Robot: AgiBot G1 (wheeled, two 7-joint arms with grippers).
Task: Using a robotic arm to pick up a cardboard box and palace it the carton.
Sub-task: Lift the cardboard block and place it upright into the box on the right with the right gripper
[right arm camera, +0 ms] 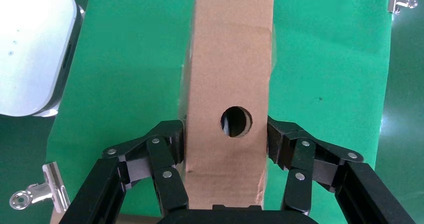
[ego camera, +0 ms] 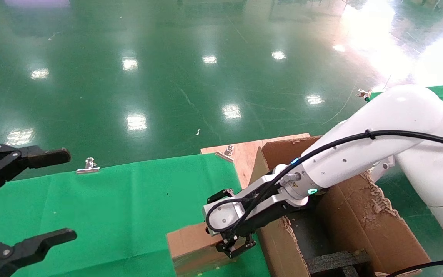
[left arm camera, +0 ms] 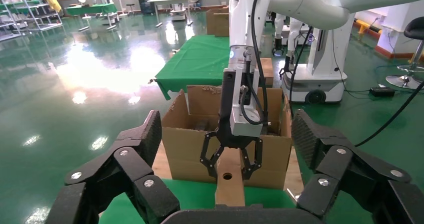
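Right gripper closing on the small cardboard box at the near edge of the desk.

Nearest me, the cardboard box lies on the green-covered desk, its round hole facing up, just left of the carton. The right gripper on the white robotic arm reaches down over it, its black fingers closing on the box's two long sides. At the near left the all-black left gripper hangs over the desk with its fingers spread wide, holding nothing, well apart from the box. The carton stands to the right, its flaps ragged, black foam showing inside. Farther back, metal clips pin the cloth at the desk's far edge, and beyond lies the glossy green floor.
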